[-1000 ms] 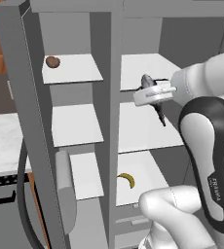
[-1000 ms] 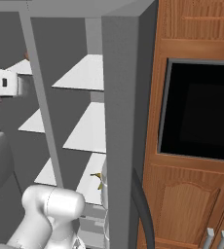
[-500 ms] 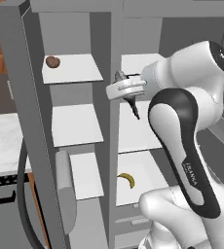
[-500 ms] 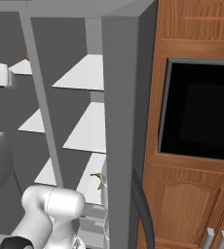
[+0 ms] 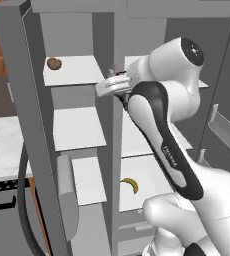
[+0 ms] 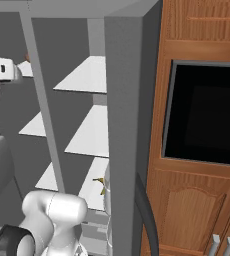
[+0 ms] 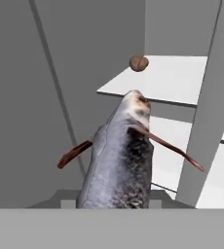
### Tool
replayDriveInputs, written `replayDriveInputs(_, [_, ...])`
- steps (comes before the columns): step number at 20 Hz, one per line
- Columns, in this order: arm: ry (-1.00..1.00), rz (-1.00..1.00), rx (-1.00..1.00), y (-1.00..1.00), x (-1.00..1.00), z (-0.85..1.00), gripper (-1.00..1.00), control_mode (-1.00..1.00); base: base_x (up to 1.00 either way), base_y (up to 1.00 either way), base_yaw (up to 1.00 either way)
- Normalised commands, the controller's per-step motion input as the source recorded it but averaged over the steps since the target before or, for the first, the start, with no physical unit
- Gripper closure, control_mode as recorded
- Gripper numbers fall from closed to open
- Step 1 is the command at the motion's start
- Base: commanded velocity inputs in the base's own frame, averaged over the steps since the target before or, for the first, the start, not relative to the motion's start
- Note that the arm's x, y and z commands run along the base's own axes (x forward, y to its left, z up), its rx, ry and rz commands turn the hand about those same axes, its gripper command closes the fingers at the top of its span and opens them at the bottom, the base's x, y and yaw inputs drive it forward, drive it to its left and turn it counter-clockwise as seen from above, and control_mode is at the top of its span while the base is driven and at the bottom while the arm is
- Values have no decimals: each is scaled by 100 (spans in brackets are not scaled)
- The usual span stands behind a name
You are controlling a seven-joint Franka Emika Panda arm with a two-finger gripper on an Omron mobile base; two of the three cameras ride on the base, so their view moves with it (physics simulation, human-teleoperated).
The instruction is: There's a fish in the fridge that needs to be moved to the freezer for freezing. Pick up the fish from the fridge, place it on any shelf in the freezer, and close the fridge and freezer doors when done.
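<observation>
a: where is the fish (image 7: 121,163) sitting right now?

b: it is hanging in the claw (image 5: 118,89), which is clamped together on it. in the hand view the grey speckled body is running away from the camera, nose pointing toward the upper shelf (image 7: 167,82) of the freezer (image 5: 74,127), where a brown lump (image 7: 139,62) is lying near the back edge.

a: and the arm?

b: it is reaching up and across from the lower right of the left base view, elbow high, wrist bent leftward, with the hand sitting right in front of the grey divider (image 5: 118,125) between the freezer and the fridge (image 5: 152,170). the hand looks roughly level with that top freezer shelf.

a: how should the placing go?

b: i'd say it is carrying the fish past the divider, so it should be clearing that post before swinging inward, since the thin red fins are sticking out sideways and could catch. then it should be going in just above a shelf, keeping beside the lump rather than onto it, lowering until the belly is resting flat, and only then letting go.

a: anything else in there?

b: a banana (image 5: 131,185) is lying on a lower fridge shelf. both doors are standing open, so closing is not yet done.
</observation>
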Motion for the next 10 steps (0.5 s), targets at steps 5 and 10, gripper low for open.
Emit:
replayDriveInputs(5, [1, -10, -10, 39, 52, 0, 100, -100, 0, 0, 0])
replayDriveInputs(10, [6, 0, 0, 0, 58, 0, 100, -100, 0, 0, 0])
